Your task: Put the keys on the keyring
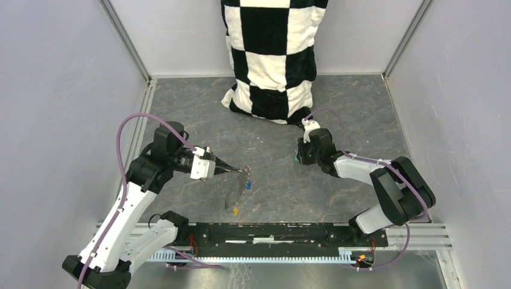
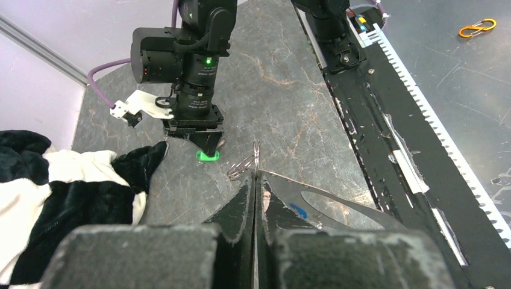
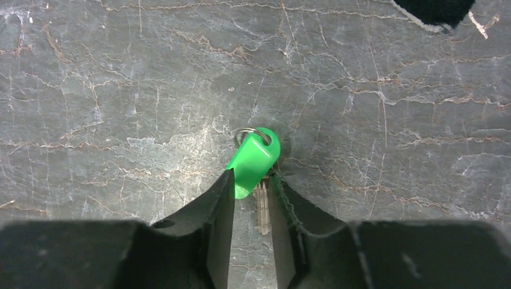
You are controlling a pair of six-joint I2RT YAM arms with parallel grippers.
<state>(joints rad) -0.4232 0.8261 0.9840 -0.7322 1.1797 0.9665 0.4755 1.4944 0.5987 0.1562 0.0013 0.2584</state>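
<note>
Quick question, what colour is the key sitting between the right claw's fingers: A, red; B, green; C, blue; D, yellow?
B: the right wrist view shows the green key lying on the table, flanked by the fingers of the right claw.

No text, label, brand, number or sign can be read in any view.
</note>
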